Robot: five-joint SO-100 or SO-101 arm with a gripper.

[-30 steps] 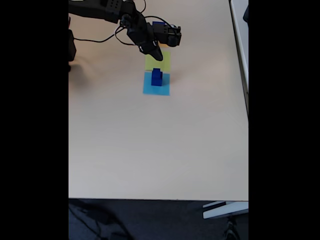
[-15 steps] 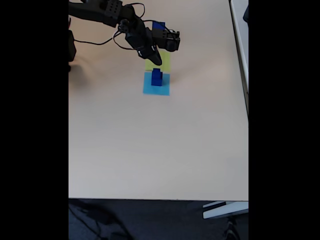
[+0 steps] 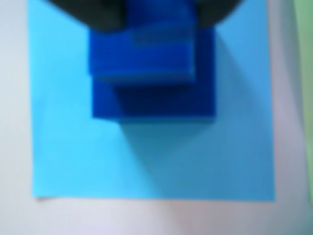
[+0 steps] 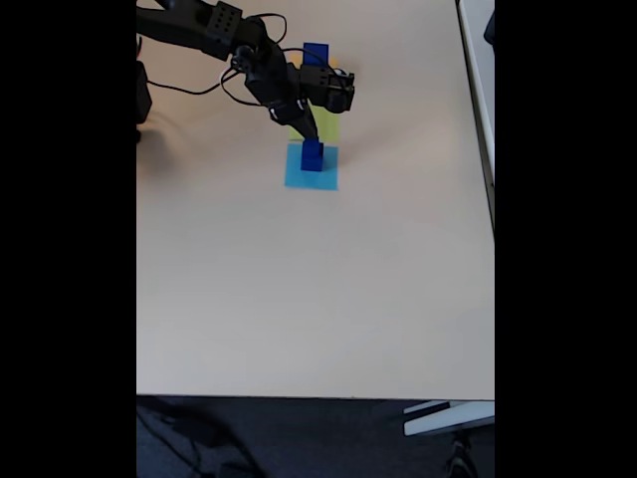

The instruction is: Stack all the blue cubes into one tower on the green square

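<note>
- Navy-blue two-cube stack [image 4: 313, 155]: stands on the light-blue paper square [image 4: 311, 171]; in the wrist view a smaller cube [image 3: 142, 61] sits on a larger one [image 3: 154, 100], offset toward that view's left.
- Third blue cube [image 4: 317, 53]: lies apart at the far end of the row, beyond the arm.
- Green square [image 4: 328, 127]: lime paper just beyond the light-blue sheet, partly covered by the arm, bearing no visible cube.
- Gripper [image 4: 311, 134]: poised directly over the stack top; dark fingers [image 3: 93, 14] flank the upper cube's far end. They are closed, not spread.
- Risk: an off-centre grip on the offset upper cube would likely tip it or drag the lower cube, shifting the paper.
- Risk: the tower stands on the wrong square; building higher here would fail the task.
</note>
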